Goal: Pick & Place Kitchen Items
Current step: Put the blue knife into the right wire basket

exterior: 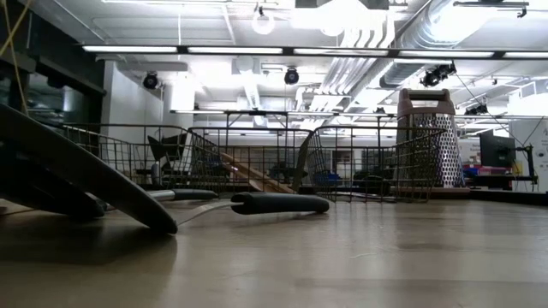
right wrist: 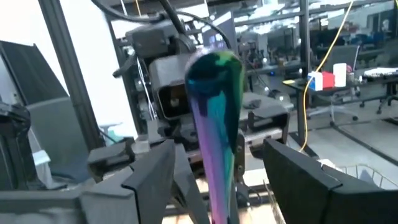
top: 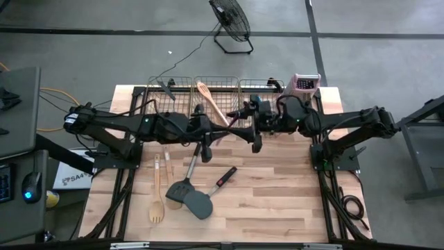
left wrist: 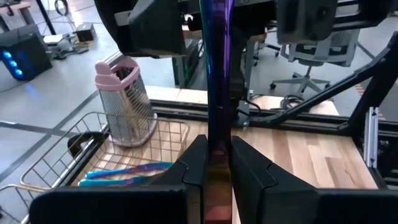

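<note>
Iridescent purple-teal utensil [left wrist: 219,93], we note, spans the two grippers above the table: left gripper [left wrist: 217,163] clenched on one end, right gripper [right wrist: 214,162] standing wide around the other, ungripped.

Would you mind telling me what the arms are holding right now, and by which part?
The left gripper clamps a slim iridescent purple utensil near one end. The right gripper is open around its other end, not gripping.

Bright ceiling strip lights [exterior: 257,50] (glaring), blurred near utensil [right wrist: 214,124]; soft shadows
</note>
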